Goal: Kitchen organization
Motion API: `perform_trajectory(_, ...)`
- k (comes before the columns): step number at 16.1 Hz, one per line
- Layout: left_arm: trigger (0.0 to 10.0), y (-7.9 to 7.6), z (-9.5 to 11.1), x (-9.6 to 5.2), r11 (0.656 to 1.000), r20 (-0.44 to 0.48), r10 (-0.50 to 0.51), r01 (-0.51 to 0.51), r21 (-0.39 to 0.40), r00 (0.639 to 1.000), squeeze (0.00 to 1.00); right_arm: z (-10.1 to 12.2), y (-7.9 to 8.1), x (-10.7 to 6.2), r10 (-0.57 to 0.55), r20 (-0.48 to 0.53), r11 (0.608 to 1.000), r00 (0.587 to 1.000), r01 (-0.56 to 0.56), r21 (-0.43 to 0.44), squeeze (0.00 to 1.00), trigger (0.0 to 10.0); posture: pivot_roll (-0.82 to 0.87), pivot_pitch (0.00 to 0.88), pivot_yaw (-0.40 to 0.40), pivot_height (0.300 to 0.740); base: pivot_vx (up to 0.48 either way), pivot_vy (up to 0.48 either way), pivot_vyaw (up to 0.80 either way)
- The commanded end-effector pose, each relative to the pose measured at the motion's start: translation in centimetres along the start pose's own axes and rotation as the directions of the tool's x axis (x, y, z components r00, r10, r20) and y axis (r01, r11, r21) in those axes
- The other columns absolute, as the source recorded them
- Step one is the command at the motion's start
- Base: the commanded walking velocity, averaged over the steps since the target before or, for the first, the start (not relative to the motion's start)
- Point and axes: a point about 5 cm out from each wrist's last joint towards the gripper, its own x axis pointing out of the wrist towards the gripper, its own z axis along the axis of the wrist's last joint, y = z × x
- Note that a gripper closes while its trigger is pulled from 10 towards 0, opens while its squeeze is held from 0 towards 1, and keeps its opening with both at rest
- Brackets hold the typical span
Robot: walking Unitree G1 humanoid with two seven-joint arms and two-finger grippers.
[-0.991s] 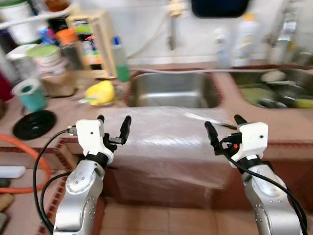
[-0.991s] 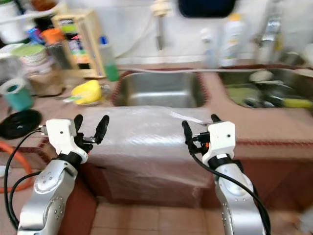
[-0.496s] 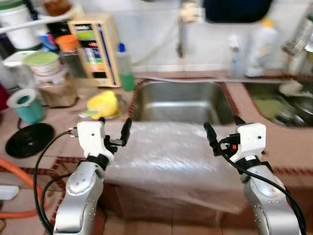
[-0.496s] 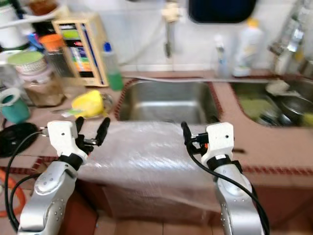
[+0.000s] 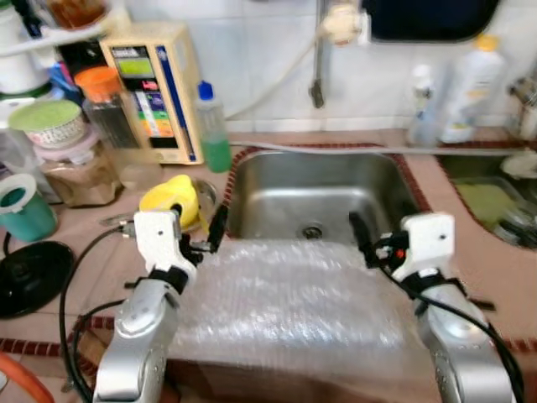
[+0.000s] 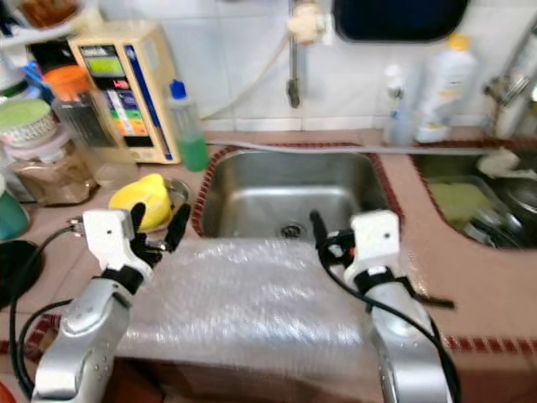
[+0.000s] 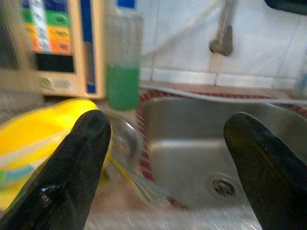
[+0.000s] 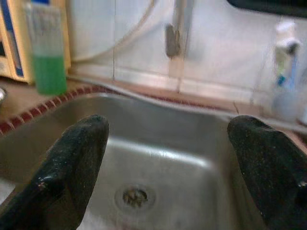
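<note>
Sink [image 5: 323,189] sits ahead, both grippers, left [image 5: 197,231] and right [image 5: 377,239], spread wide and empty over the wrap [image 5: 285,302]. Looks like approach stage; next pick a target.

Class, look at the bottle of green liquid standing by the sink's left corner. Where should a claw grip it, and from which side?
Grip the green liquid bottle around its straight body, just above the green fill, coming from the front. It stands upright and slim, so open fingers can likely straddle it. The box-shaped appliance stands close on its left and the wall behind, which leaves the front and the sink side free. The left claw is nearest and open.
</note>
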Motion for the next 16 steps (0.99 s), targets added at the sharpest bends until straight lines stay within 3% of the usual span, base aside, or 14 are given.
perform_trajectory(1, 10.0, 0.81, 0.31, -0.22, 1.000, 0.007, 0.024, -0.024, 0.020, 1.000, 0.00, 0.20, 0.78, 0.11, 0.026, 0.009, 1.000, 1.000, -0.026, 0.011, 0.00, 10.0, 0.03, 0.000, 0.063, 0.740, 0.000, 0.000, 0.00)
perform_trajectory(9, 10.0, 0.61, 0.32, -0.01, 0.999, 0.000, 0.016, -0.016, 0.052, 1.000, 0.00, 0.13, 0.81, 0.06, 0.026, 0.005, 1.000, 1.000, -0.026, 0.011, 0.00, 10.0, 0.03, 0.000, 0.069, 0.740, 0.000, 0.000, 0.00)
perform_trajectory(16, 10.0, 0.69, 0.03, -0.15, 0.999, -0.016, 0.022, -0.022, 0.034, 1.000, 0.00, 0.06, 0.81, 0.02, 0.026, 0.002, 1.000, 1.000, -0.026, 0.012, 0.00, 10.0, 0.03, 0.000, 0.067, 0.740, 0.000, -0.398, 0.00)
